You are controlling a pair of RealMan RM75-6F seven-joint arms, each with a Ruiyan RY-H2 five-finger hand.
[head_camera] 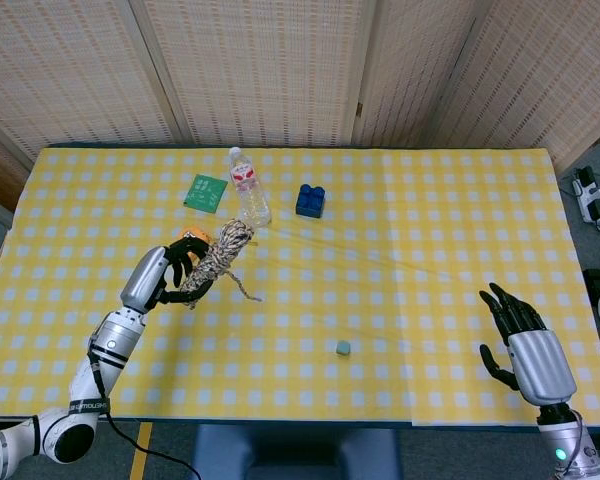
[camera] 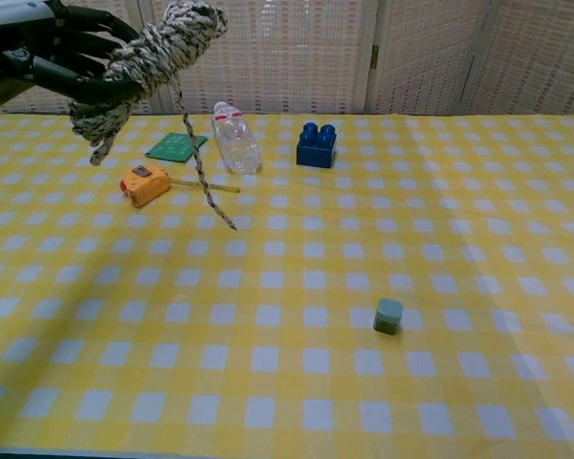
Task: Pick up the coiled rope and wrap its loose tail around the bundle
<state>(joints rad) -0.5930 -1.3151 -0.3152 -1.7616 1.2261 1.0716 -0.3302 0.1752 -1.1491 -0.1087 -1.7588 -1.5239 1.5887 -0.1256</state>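
My left hand [head_camera: 165, 275] [camera: 48, 57] grips a coiled rope bundle [head_camera: 212, 260] [camera: 143, 62] of speckled white and dark cord, lifted above the yellow checked table [head_camera: 400, 230]. The loose tail [head_camera: 242, 288] [camera: 206, 182] hangs off the bundle and swings toward the right, free of the cloth. My right hand [head_camera: 528, 345] is far off at the table's near right corner, fingers spread, holding nothing. It does not show in the chest view.
An orange tape measure [camera: 144, 183] lies under the bundle, with a green card [head_camera: 206, 191] and a lying plastic bottle [head_camera: 248, 188] behind it. A blue brick [head_camera: 311, 199] sits at the back centre. A small grey-green cube [head_camera: 344, 347] [camera: 388, 315] rests near the front.
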